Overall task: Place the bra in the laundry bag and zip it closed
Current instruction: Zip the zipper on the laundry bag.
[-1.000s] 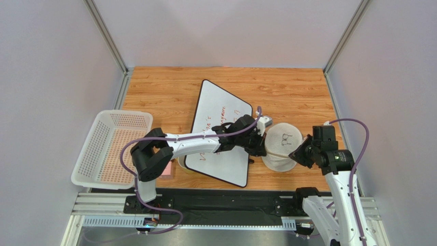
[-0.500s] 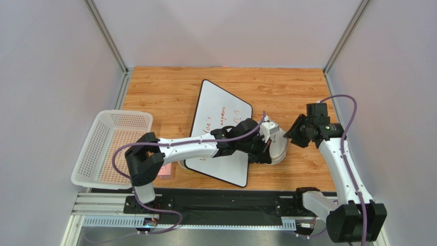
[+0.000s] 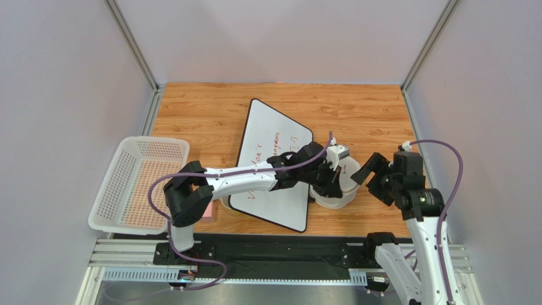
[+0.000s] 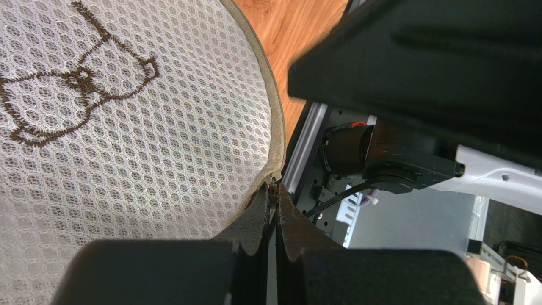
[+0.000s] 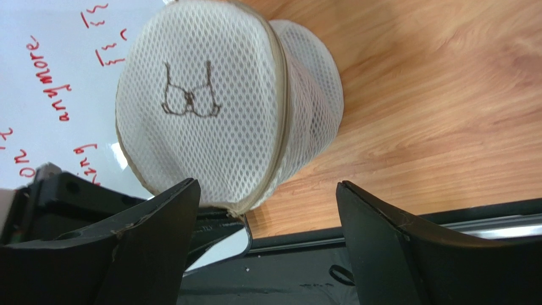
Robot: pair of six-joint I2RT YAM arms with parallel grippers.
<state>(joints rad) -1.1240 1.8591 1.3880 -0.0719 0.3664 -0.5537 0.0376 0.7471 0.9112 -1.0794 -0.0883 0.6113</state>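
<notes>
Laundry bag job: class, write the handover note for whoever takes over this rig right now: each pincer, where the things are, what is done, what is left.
Left pincer: shut on the laundry bag at its zip seam.
Right pincer: open, near the bag, touching nothing.
Bag: upright by the whiteboard, lid towards the right wrist camera.
Bra: not visible in any view; likely inside.
Done: seam looks zipped where it shows.
Left: check the stretch by the left pincer, finish zipping if needed, release.

Red handwriting on the whiteboard includes "anymore"; the rest is unreadable. The bag has a brown stitched bra outline on its lid.
</notes>
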